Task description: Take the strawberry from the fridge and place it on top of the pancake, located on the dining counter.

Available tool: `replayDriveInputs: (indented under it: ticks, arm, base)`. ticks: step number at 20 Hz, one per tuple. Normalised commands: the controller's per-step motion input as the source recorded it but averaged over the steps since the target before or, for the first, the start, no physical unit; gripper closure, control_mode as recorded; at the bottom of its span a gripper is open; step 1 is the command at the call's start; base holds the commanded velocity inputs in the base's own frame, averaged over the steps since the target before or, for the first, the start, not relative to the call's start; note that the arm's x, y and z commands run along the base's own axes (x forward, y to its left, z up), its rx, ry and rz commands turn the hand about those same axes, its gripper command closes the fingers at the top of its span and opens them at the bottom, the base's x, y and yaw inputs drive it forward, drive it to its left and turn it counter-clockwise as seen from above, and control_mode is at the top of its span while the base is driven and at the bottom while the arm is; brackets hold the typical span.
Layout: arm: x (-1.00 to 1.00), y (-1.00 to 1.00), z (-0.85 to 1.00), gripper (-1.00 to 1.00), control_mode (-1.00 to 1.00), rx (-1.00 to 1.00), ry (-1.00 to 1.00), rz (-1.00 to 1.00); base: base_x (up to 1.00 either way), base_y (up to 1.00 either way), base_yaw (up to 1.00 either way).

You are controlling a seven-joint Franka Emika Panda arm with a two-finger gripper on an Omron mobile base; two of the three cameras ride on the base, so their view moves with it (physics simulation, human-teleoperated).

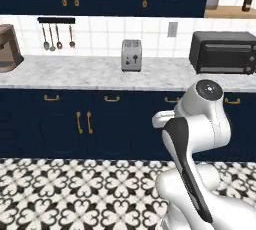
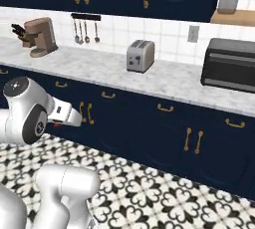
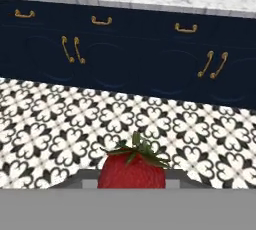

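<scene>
Holding the strawberry [image 3: 131, 170] tight in my gripper [image 3: 131, 184], bottom middle of the hand view, so it won't drop.

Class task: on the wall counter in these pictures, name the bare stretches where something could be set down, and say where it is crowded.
Bare marble lies between the coffee machine and the toaster, and between the toaster and the toaster oven. The counter looks most crowded at the coffee machine's end.
</scene>
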Motion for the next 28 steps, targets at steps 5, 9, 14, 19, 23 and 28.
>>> replayDriveInputs:
  ticks: [5, 9, 14, 19, 23, 28]
  arm:
    - [0.0, 0.0, 0.0, 1.0, 1.0, 0.0, 0.0, 0.0]
    - [0.0, 0.0, 0.0, 1.0, 1.0, 0.0, 0.0, 0.0]
    - [0.0, 0.0, 0.0, 1.0, 1.0, 0.0, 0.0, 0.0]
    - [0.0, 0.0, 0.0, 1.0, 1.0, 0.0, 0.0, 0.0]
    - [0.0, 0.0, 0.0, 1.0, 1.0, 0.0, 0.0, 0.0]
    - [0.0, 0.0, 0.0, 1.0, 1.0, 0.0, 0.0, 0.0]
  base:
    - [-0.47, 0.89, 0.58]
    - [-0.23, 0.95, 0.57]
    - [-0.25, 0.85, 0.6]
    - [-0.45, 0.71, 0.66]
    - [-0.75, 0.54, 0.65]
    - [-0.66, 0.63, 0.63]
